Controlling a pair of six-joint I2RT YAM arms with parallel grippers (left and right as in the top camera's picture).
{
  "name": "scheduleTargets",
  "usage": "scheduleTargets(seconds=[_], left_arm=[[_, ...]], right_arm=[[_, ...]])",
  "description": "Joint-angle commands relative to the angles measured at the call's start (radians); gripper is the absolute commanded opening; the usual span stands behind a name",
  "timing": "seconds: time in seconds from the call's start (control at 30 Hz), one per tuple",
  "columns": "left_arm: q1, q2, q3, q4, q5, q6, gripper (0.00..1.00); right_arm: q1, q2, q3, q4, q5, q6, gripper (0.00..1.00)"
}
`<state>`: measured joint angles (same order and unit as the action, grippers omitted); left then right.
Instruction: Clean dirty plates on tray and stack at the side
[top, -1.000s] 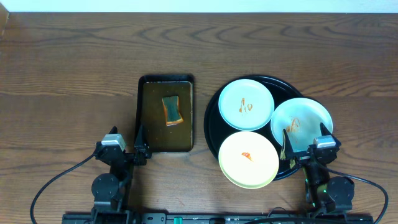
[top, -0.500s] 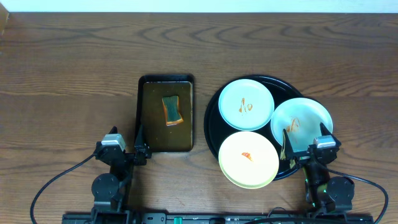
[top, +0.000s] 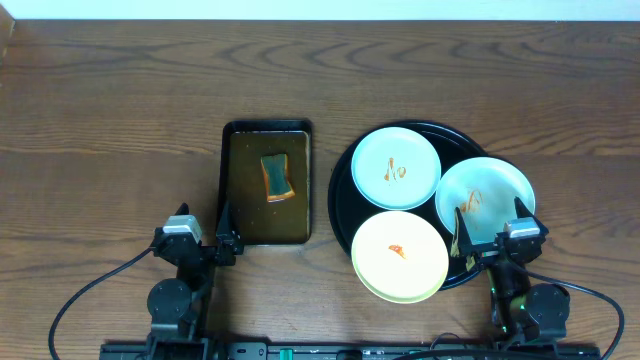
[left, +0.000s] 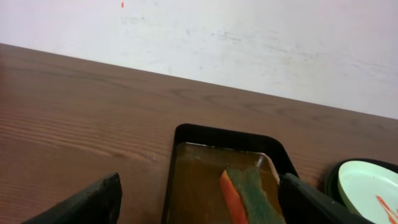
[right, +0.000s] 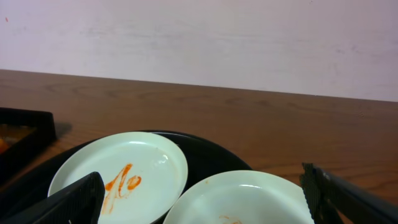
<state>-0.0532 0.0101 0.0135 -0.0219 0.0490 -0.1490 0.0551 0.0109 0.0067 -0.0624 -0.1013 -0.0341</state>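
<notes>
We log the black tray (top: 341, 200) right of centre | on it, upper pale-blue plate (top: 396, 168) and right pale-blue plate (top: 495, 185), both streaked orange | lower yellow plate (top: 400, 256), small orange dab | left gripper (top: 202, 228) and right gripper (top: 490, 230) spread wide, empty.

3 sauce-smeared plates (top: 396, 168) on black tray (top: 339, 196)

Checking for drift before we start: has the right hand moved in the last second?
No. Overhead, the right hand sits where it was, at the black tray's near rim, straddling the right-hand plate's near edge.
</notes>
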Motion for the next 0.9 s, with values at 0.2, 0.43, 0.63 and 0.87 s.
scheduleTargets(seconds=[0.2,0.43,0.63,0.87], left_arm=[[0.005,0.040,0.003,-0.049,-0.013,0.011,0.81],[0.005,0.153,0.062,-0.050,-0.013,0.018,0.81],[0.005,0.298,0.177,-0.122,-0.013,0.018,0.81],[0.005,0.494,0.352,-0.227,-0.013,0.018,0.81]], right_arm=[[0.005,-0.003,-0.001,-0.002,-0.001,0.030,0.99],[0.005,0.002,0.014,-0.029,0.019,0.067,0.99],[0.005,0.044,0.095,-0.117,0.023,0.089,0.99],[0.005,0.224,0.252,-0.227,0.026,0.090,0.99]])
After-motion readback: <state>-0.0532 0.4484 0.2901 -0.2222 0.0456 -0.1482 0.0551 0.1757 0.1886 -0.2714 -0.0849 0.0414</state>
